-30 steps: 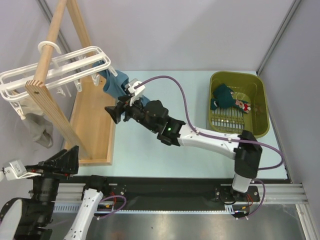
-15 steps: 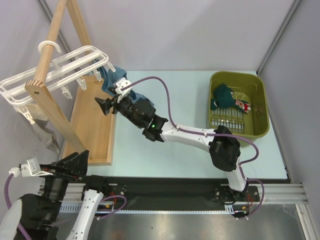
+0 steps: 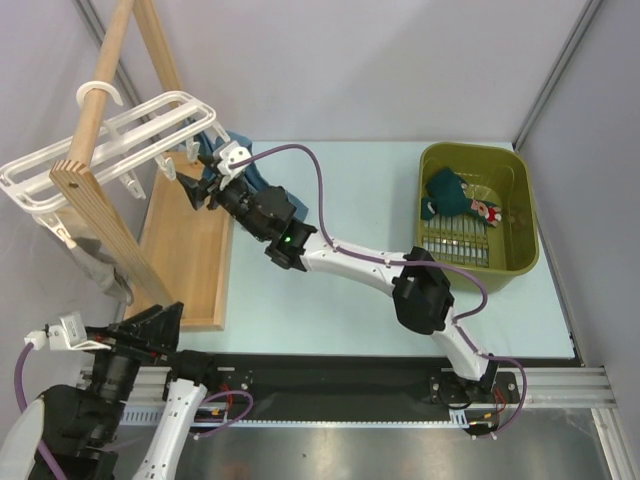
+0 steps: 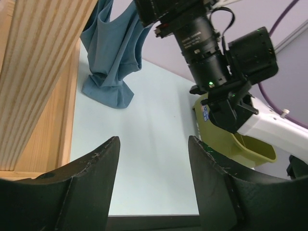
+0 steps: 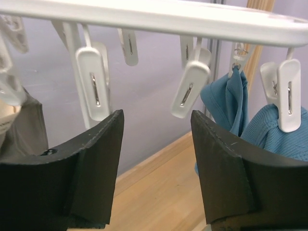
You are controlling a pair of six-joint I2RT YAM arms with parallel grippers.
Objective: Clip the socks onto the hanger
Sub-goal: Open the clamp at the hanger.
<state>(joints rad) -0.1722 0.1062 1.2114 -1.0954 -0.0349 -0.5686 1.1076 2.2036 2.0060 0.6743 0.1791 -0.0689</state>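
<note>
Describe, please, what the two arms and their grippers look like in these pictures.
Both arms have white links and black joint housings. The right arm carries a looping purple cable and a small green light; the left arm shows purple wiring too. The left gripper and right gripper have broad matte black fingers.

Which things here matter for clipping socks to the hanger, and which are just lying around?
Job: hanger, clipped blue sock, loose teal socks, right gripper.
Lying about: rack, basket.
</note>
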